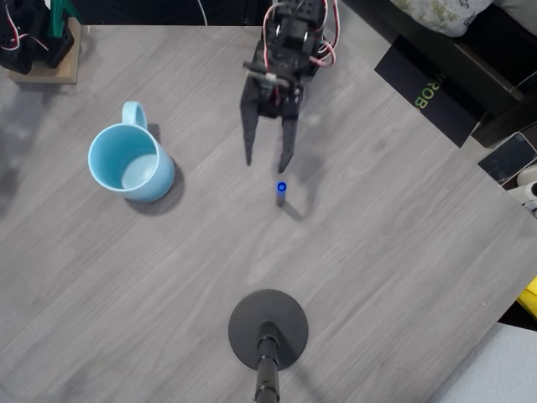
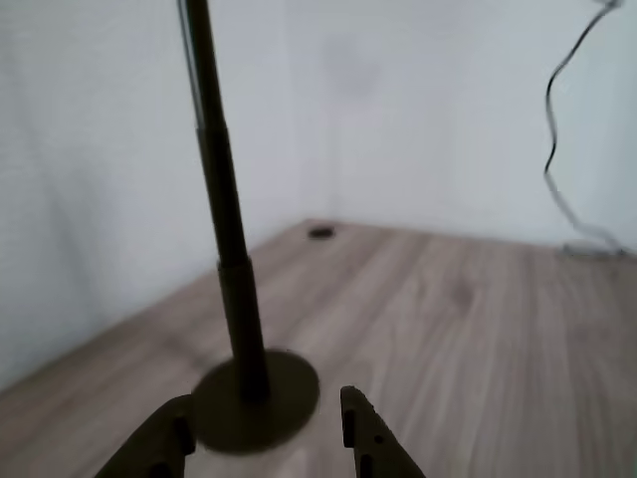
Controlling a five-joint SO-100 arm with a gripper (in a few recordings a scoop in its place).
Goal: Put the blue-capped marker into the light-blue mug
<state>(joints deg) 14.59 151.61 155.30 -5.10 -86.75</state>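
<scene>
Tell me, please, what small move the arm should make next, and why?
Probably lower the open hand over the blue-capped marker: the marker stands upright on the table just beyond the fingertips, ungrasped, and the light-blue mug sits off to the left in the overhead view.

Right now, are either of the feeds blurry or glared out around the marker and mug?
Overhead view: sharp and evenly lit, with soft shadows beside the light-blue mug and the upright blue-capped marker, and no glare. Wrist view: soft focus overall, the pincer fingertips dark and blurred, pale wall washed out.
</scene>
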